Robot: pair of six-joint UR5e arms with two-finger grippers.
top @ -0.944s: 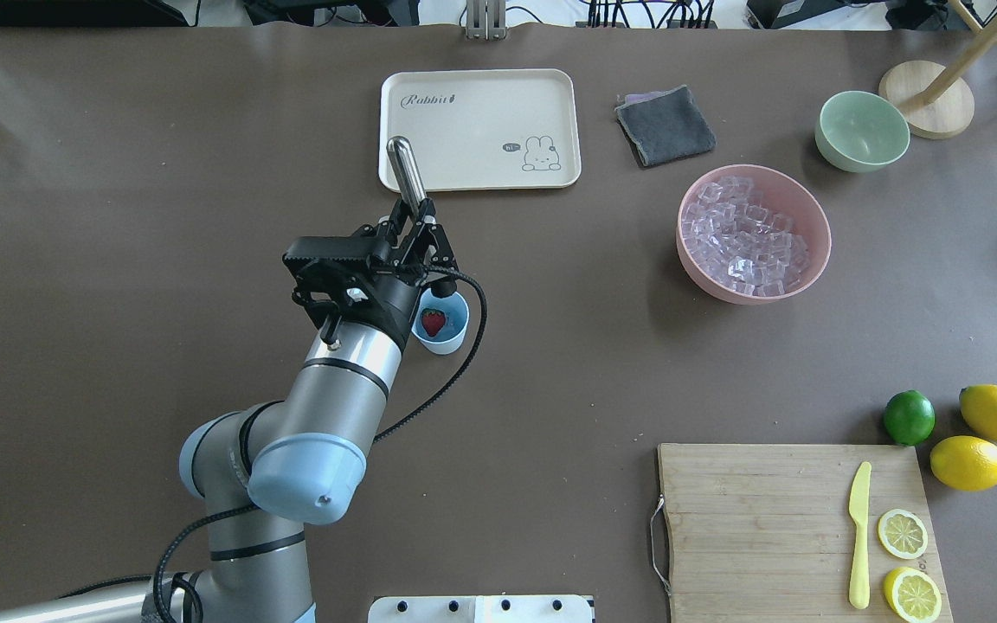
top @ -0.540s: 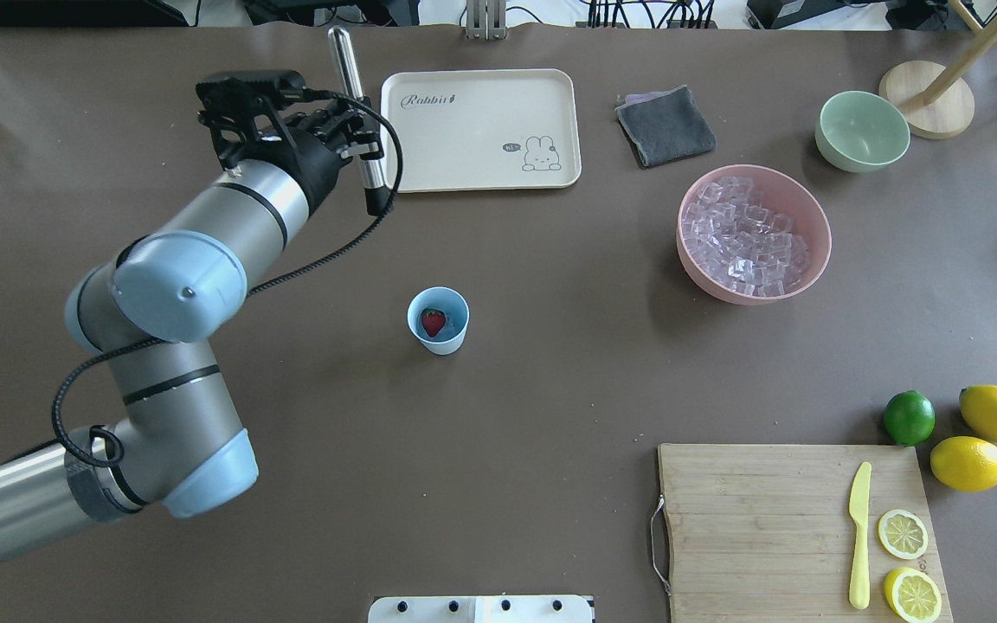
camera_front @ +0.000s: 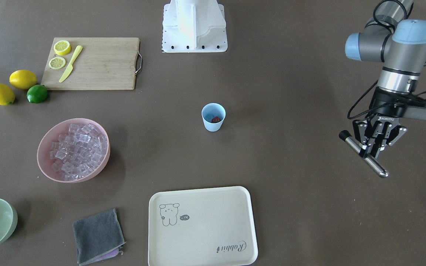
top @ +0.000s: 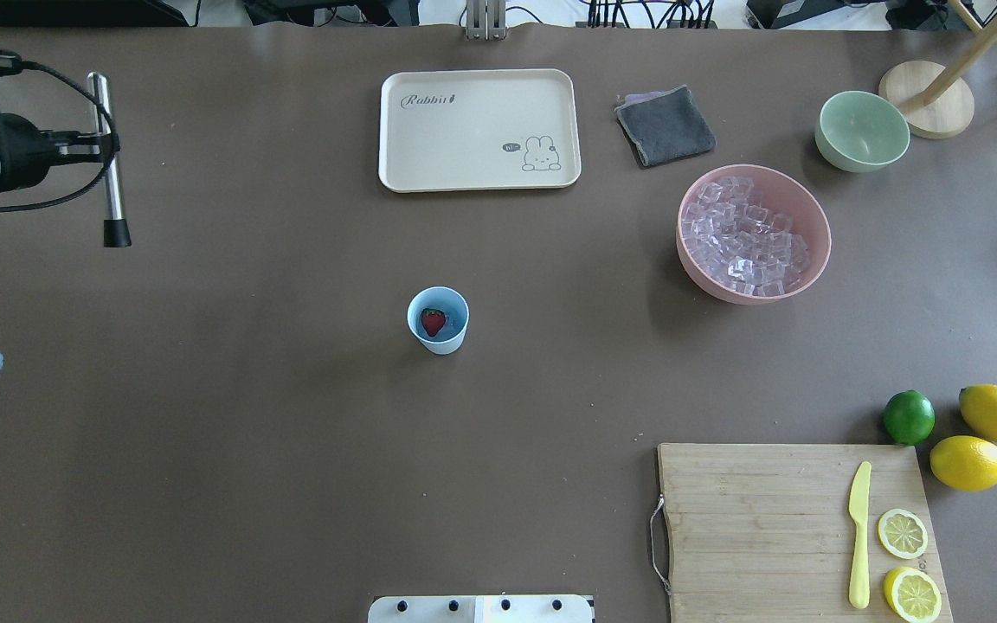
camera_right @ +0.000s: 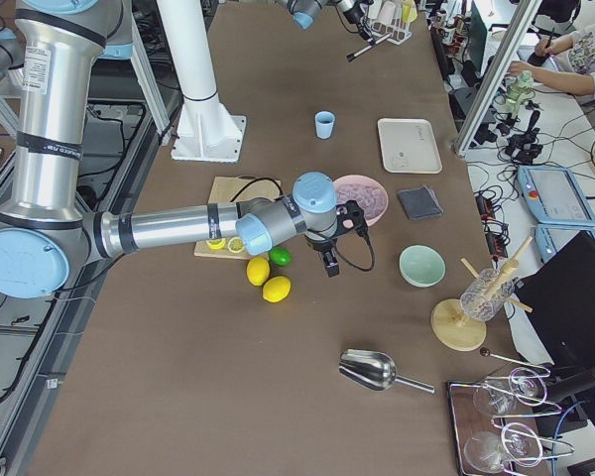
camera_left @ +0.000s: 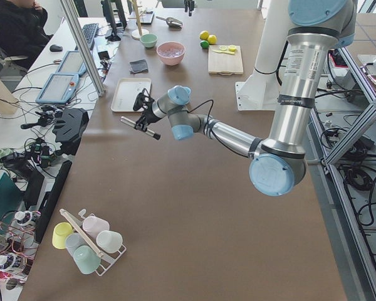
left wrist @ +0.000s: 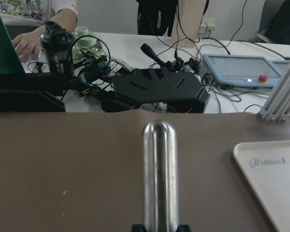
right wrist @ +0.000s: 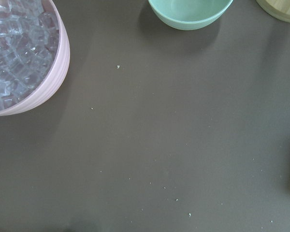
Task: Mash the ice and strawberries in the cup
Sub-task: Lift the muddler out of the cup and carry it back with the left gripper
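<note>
The light-blue cup [top: 455, 339] [camera_front: 209, 125] stands alone mid-table with one red strawberry [top: 434, 322] [camera_front: 216, 119] inside. The ice [top: 745, 238] [camera_front: 76, 149] [right wrist: 14, 48] fills a pink bowl [top: 749, 298]; whether any ice lies in the cup I cannot tell. My left gripper [top: 103, 147] [camera_front: 369, 149] hangs above the table's far-left end, well away from the cup, shut on a steel muddler [top: 112, 190] [camera_front: 377, 168] [left wrist: 159, 169] with a black tip. My right gripper [camera_right: 329, 260] hovers beside the pink bowl; it is open.
A cream tray [top: 479, 130] lies at the back centre, with a grey cloth [top: 665, 125] and a green bowl [top: 862, 131] to its right. A cutting board [top: 758, 519] with a yellow knife and lemon slices sits front right, beside a lime and two lemons.
My left arm has swung away from the cup, first back beside the tray, then out to the table's far-left end, carrying the muddler. The cup and strawberry have stayed put.
</note>
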